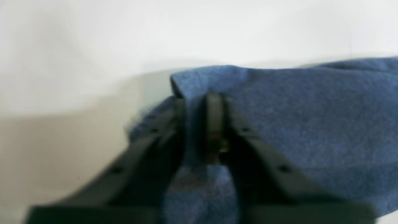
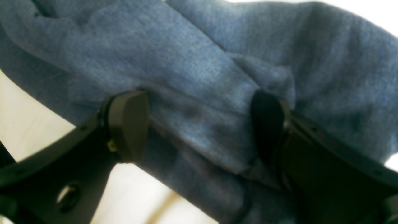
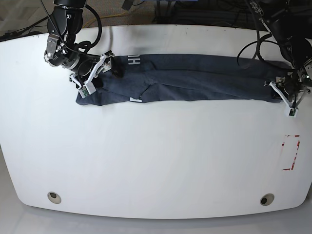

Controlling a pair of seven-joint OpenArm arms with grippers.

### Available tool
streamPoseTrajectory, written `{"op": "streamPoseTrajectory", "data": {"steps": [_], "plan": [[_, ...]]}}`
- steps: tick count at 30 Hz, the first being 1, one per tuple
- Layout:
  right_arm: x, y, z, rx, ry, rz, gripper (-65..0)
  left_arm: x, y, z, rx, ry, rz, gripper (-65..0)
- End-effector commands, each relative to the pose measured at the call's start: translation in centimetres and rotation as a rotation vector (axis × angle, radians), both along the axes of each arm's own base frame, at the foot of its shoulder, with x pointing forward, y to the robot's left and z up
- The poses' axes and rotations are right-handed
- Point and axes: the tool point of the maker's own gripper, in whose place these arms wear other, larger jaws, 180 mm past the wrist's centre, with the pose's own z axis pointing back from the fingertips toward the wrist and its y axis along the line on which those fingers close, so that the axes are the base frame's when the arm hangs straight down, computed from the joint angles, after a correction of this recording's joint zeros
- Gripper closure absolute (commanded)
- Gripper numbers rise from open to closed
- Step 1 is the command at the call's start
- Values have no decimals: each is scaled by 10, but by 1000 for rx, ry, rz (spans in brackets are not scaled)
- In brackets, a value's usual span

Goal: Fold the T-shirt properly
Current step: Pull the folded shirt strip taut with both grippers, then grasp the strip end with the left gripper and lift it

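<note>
The dark slate-blue T-shirt (image 3: 195,80) lies folded into a long strip across the far half of the white table (image 3: 156,156). White lettering (image 3: 134,59) shows near its left end and a small white tag (image 3: 135,99) at its front edge. My left gripper (image 1: 200,124) is shut on the cloth's (image 1: 311,118) right end, low over the table; in the base view it is at the right (image 3: 279,89). My right gripper (image 2: 197,124) is open, with its fingers straddling a bunched fold of the shirt (image 2: 192,77) at the left end (image 3: 108,66).
A red-and-white rectangular mark (image 3: 291,152) sits on the table near the right edge. Two round grommets (image 3: 54,197) (image 3: 265,199) lie near the front edge. Cables hang behind the table's far edge.
</note>
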Motion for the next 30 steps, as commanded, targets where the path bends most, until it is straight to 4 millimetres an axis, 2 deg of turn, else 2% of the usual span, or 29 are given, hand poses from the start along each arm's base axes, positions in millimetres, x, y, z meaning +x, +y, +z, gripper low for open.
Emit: {"op": "streamPoseTrajectory", "data": {"steps": [1, 3, 9, 16, 21, 24, 26, 28, 30], "plan": [[-27, -10, -25, -95, 141, 29, -495, 12, 8, 24, 39, -66, -8, -6], [-27, -10, -25, -95, 141, 29, -495, 15, 8, 32, 57, -88, -16, -4], [-26, -10, -25, -95, 140, 29, -495, 6, 7, 46, 120, -110, -45, 0], [-26, -10, -25, -95, 140, 29, -495, -17, 2, 58, 196, -115, -84, 0], [-28, -10, -25, -95, 143, 29, -495, -42, 18, 60, 229, -95, -42, 0], [-28, -10, -26, -95, 144, 29, -495, -51, 24, 56, 234, -72, -28, -4], [-28, -10, -26, -95, 144, 29, -495, -60, 25, 46, 223, -38, -28, -8], [-28, -10, -26, -95, 144, 29, -495, -66, 23, 35, 209, -4, -34, -65], [-28, -10, -26, -95, 145, 31, -495, -69, 27, 32, 215, 16, -42, -164]]}}
